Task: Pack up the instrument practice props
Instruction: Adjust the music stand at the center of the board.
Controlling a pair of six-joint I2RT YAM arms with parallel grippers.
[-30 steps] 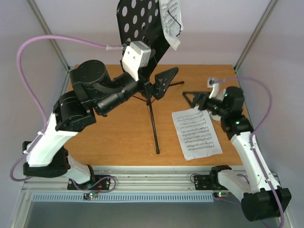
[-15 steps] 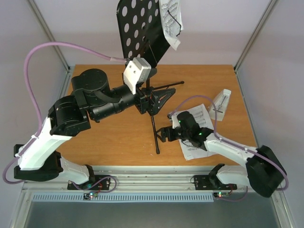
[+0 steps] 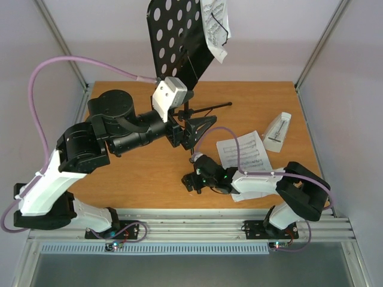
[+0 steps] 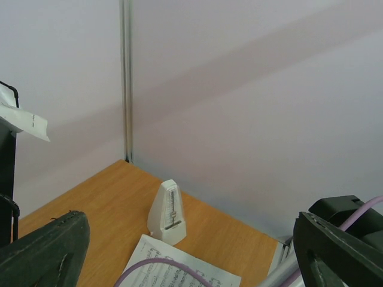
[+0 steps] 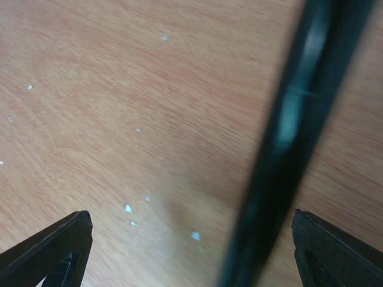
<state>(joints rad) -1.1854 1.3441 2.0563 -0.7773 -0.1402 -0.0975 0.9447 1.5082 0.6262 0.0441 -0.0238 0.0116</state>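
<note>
Black tripod music stand with round-holed desk (image 3: 176,36) upright centre-far on wooden worktop (image 3: 137,173), judged light, stiff, top-heavy; take thin near leg (image 5: 287,119), seemingly (blurred) between jaws of released right gripper (image 3: 192,179); left gripper (image 3: 188,130) released just beside the stand.

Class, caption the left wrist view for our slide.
Pale metronome upright beside sheet music on the wooden table.

I can read no words, brands or numbers from here. The sheet-music page (image 3: 254,156) on the table and the second page (image 3: 215,24) on the music stand (image 3: 176,36) show printed staves only, too small to make out. The metronome (image 4: 167,213) has faint scale marks that I cannot read.
</note>
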